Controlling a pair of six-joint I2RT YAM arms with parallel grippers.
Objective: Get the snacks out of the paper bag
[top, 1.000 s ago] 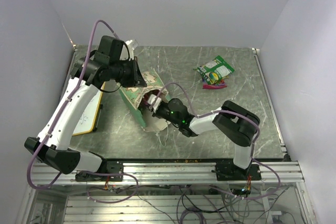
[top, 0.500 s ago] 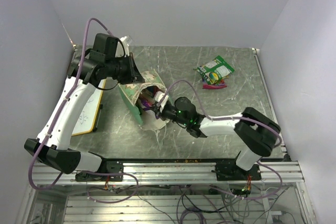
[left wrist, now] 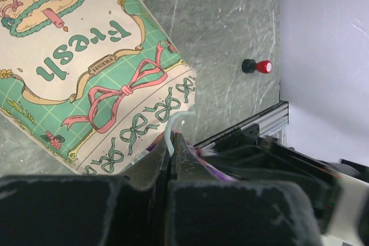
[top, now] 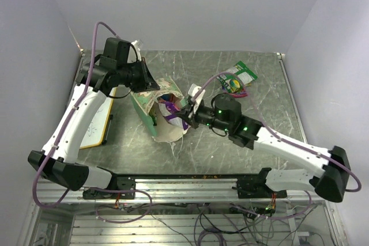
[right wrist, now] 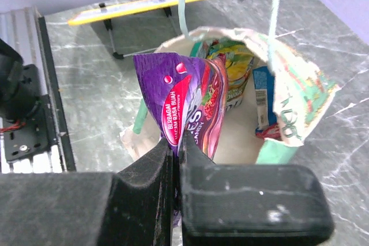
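The mint-green paper bag stands open on the table; its printed front fills the left wrist view. My left gripper is shut on the bag's string handle and holds the mouth up. My right gripper is shut on a pink-purple snack packet and holds it just above the bag's mouth. A yellow-green packet and a teal-red packet still lie inside the bag. Two more packets lie on the table at the back right.
A wood-framed whiteboard lies at the left edge; it also shows in the right wrist view. A small red-topped black button sits near the table's rail. The metal rail runs along the near edge.
My right gripper has risen to just above the bag's mouth with the pink-purple packet in it. My left gripper still holds the handle.
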